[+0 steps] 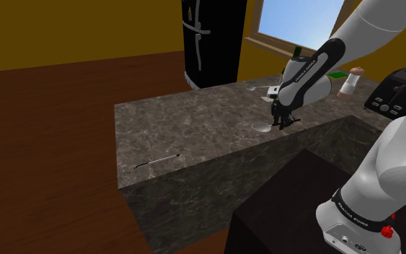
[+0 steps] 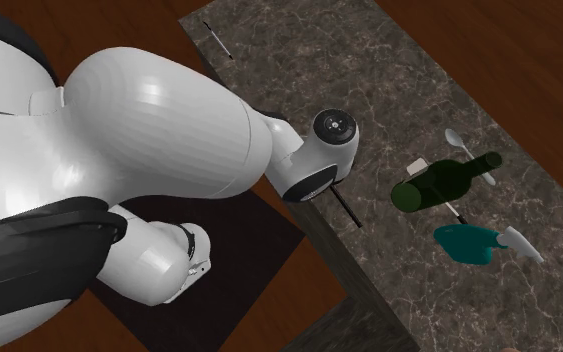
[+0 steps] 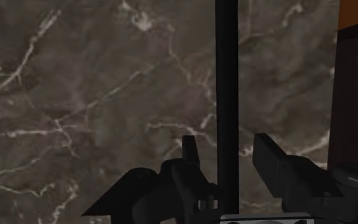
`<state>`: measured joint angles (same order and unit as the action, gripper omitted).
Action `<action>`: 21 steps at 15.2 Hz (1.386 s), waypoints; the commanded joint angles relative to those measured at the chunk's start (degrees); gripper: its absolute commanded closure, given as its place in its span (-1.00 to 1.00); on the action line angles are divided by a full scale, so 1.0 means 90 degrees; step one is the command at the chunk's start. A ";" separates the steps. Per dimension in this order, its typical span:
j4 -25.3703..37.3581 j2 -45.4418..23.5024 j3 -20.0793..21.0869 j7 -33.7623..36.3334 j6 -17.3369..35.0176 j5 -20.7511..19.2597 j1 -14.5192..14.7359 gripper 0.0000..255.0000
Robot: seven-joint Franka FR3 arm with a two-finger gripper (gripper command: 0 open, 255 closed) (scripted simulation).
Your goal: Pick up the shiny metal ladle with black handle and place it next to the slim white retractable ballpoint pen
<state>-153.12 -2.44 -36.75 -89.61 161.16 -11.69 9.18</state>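
Note:
The ladle lies flat on the marble counter point(image 1: 194, 123). Its shiny bowl point(image 1: 261, 126) shows just beside my gripper point(image 1: 283, 123), which is down at the counter surface. In the wrist view the ladle's thin black handle point(image 3: 226, 89) runs straight between my fingers, and the gripper point(image 3: 228, 156) is open with a gap on each side of the handle. A stretch of the same handle point(image 2: 346, 210) pokes out from under the arm's wrist point(image 2: 321, 155). The slim pen point(image 1: 158, 159) lies far off near the counter's front corner, at the shoulder view's left, and the pen point(image 2: 217, 40) is also in the second exterior view.
A green bottle point(image 2: 444, 183), a teal object point(image 2: 469, 243) and a spoon point(image 2: 459, 143) lie on the counter beyond the ladle. A toaster point(image 1: 399, 90) and a shaker point(image 1: 349, 83) stand at the shoulder view's right. A black fridge point(image 1: 212, 40) stands behind the counter.

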 commanded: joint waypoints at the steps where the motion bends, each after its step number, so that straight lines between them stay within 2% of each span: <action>1: 0.0002 -0.0012 0.0002 0.0001 0.0016 0.0000 0.0001 1.00; 8: 0.0003 -0.0015 0.0002 -0.0001 0.0017 0.0003 0.0002 1.00; 14: 0.0062 0.0710 -0.0056 0.0452 -0.0688 -0.0703 -0.0036 1.00; 21: 0.0195 0.1453 0.0081 0.0689 -0.1514 -0.1101 -0.0159 1.00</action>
<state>-151.46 9.63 -36.15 -83.56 148.59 -21.09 8.00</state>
